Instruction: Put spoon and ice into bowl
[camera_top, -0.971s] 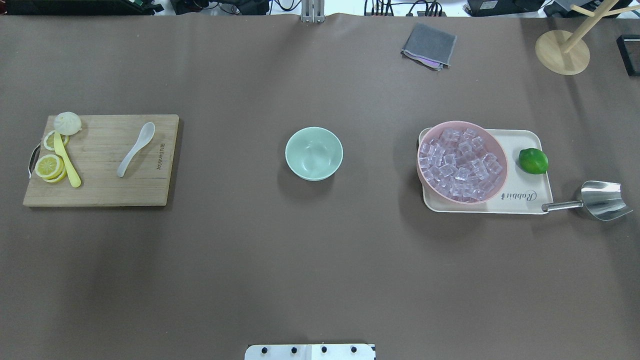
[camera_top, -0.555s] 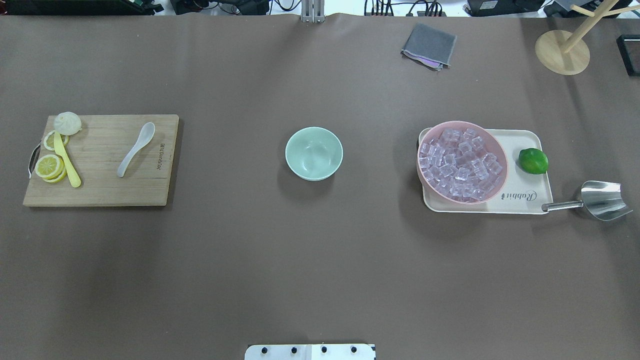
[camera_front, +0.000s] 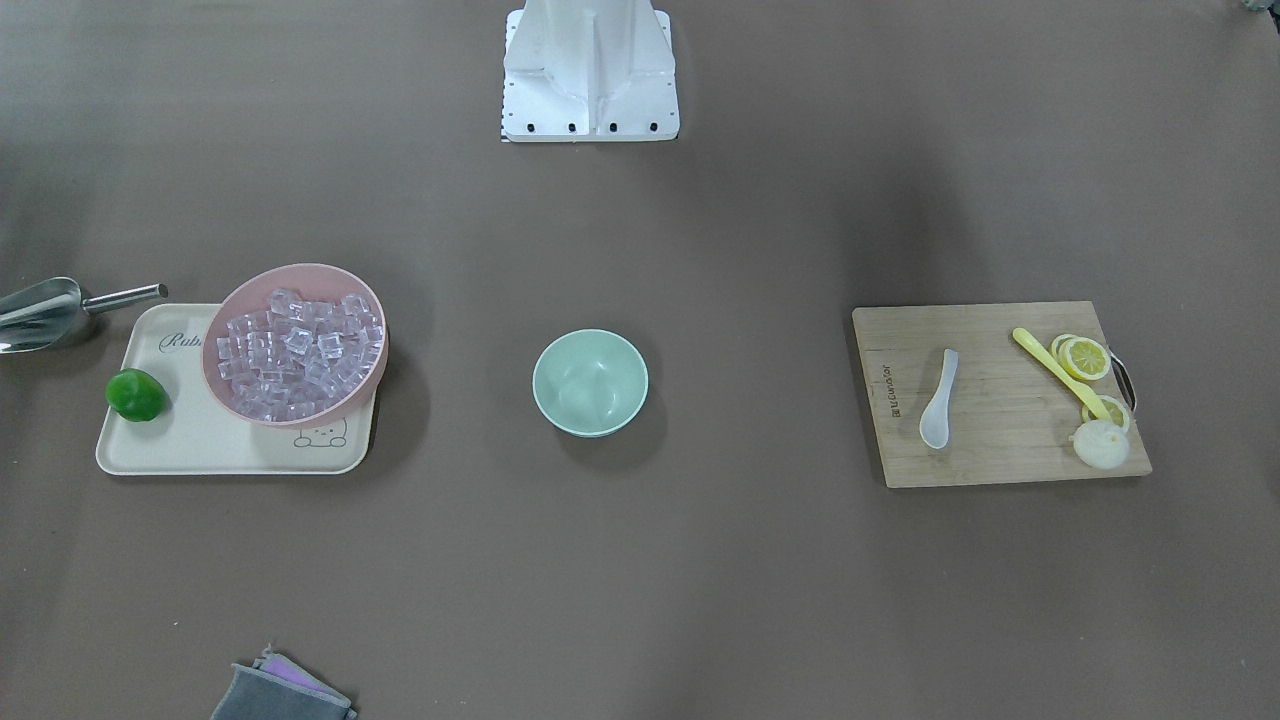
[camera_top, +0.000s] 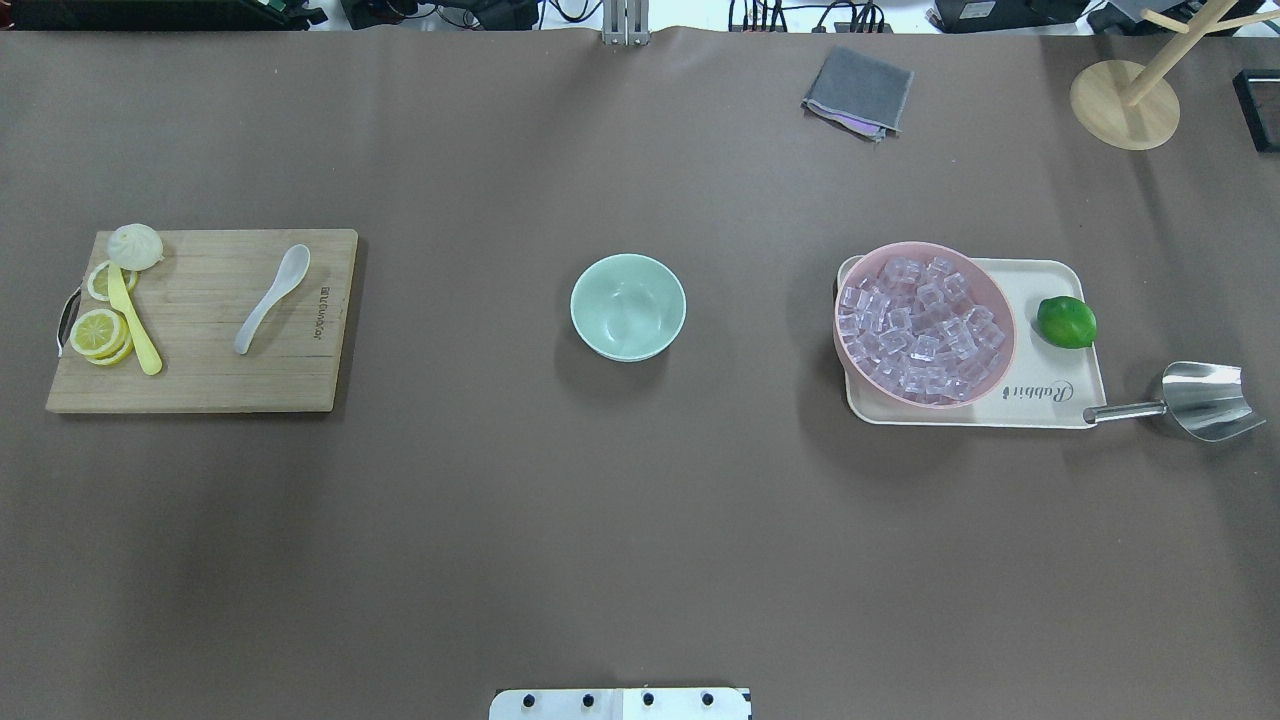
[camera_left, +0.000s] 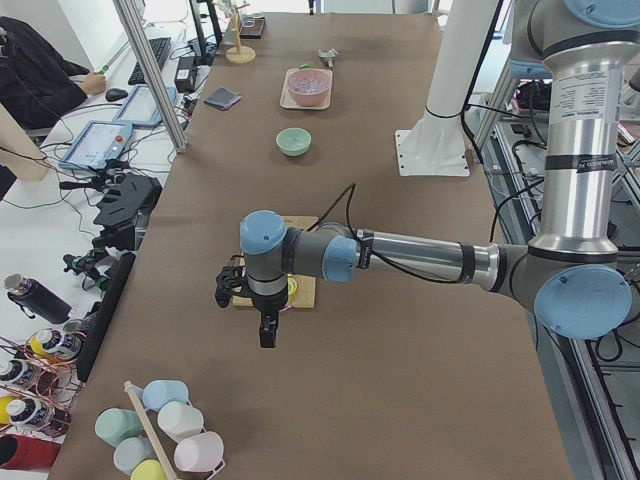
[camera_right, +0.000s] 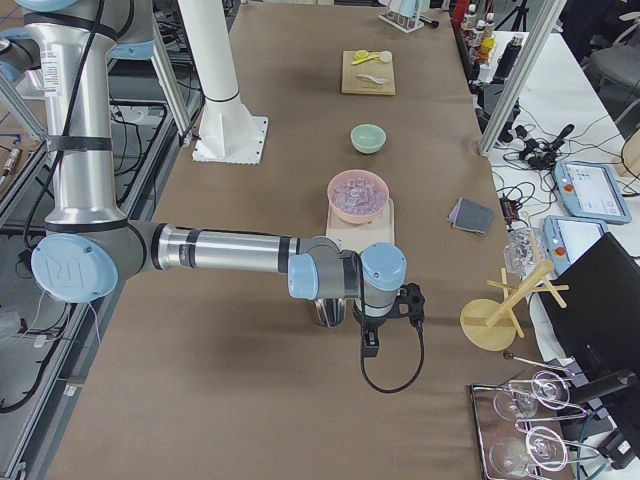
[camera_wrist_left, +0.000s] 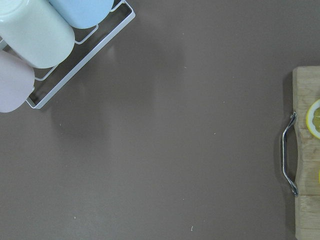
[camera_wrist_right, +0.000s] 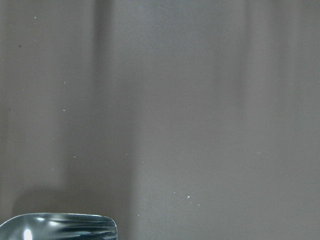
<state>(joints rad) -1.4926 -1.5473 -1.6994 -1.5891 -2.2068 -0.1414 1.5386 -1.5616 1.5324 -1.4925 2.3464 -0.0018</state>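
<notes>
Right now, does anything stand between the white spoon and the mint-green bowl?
Nothing visible does. The spoon lies on the cutting board, and only bare table shows between that board and the bowl.

**Left arm** (camera_left: 420, 258): upper link upright, forearm level, reaching toward 9 o'clock in the left side view. Its wrist (camera_left: 265, 240) turns the left end effector (camera_left: 268, 338) down to 6 o'clock.

**Right arm** (camera_right: 220, 250): same posture, forearm reaching toward 3 o'clock in the right side view, right end effector (camera_right: 370, 342) pointing to 6 o'clock.

Finger opening of either cannot be determined.
</notes>
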